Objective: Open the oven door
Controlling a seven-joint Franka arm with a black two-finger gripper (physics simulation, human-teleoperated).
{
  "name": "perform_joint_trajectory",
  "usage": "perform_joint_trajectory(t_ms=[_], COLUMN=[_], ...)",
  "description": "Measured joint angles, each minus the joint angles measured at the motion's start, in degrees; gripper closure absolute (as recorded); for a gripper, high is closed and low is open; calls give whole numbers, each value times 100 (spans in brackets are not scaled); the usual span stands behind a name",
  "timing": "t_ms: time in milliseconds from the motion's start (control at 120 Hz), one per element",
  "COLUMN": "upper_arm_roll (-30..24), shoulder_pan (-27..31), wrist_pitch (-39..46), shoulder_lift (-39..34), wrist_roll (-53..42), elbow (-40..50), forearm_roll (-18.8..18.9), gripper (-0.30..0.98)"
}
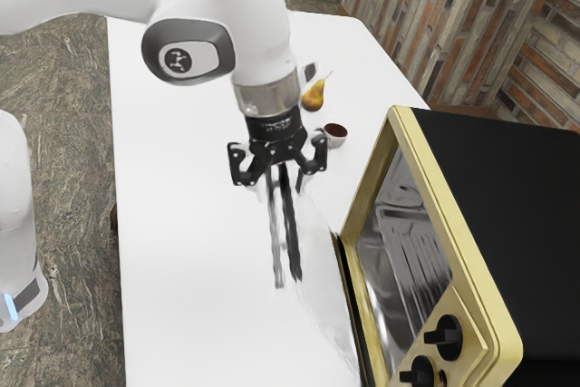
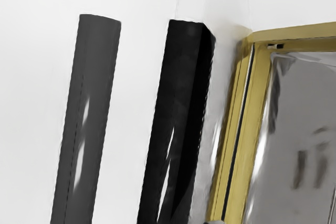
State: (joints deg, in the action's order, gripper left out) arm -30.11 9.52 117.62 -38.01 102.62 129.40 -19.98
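One oven (image 1: 507, 188), two knobs (image 1: 446, 336), one pear (image 1: 314, 96), one bowl (image 1: 334, 141)

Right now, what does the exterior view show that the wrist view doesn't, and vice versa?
Exterior view adds: my claw and white arm, the pear, a small bowl with dark red contents, the oven's black knobs, the brick wall and the stone floor.

Wrist view adds: a small dark slot at a corner of the gold frame.

Both: that frame, the oven's metallic interior, a long black bar, a grey bar beside it, the white table.
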Motion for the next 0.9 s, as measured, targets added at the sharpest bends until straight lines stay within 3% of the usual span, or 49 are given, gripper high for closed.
perform_joint_trajectory(t_ms=[117, 225, 292, 358, 433, 533, 575, 625, 667, 758, 900], upper_arm_roll=[-1085, -1949, -2184, -2347, -2000, -719, -13, 1541, 2312, 2911, 3182], shoulder_pan=[812, 1137, 1100, 1114, 1211, 1202, 685, -526, -886, -931, -795], wrist_pitch=[-45, -163, -282, -465, -861, -1722, -2200, -2660, -2960, -3370, -3625], shoulder_lift=[-1749, -3181, -3576, -3667, -3153, -1084, -135, 763, 1254, 1995, 2218], wrist_roll=[-58, -115, -72, 29, 179, 461, 720, 1024, 1255, 1712, 2293], elbow=[1119, 1457, 1222, 586, -295, -2437, -3177, -3565, -3634, -3575, -3372], forearm_roll=[-1202, -2104, -2357, -2263, -1816, -310, 346, 1136, 1585, 2134, 2489], gripper=[3, 9, 6, 4, 2, 1, 1, 1, 0, 0, 0])
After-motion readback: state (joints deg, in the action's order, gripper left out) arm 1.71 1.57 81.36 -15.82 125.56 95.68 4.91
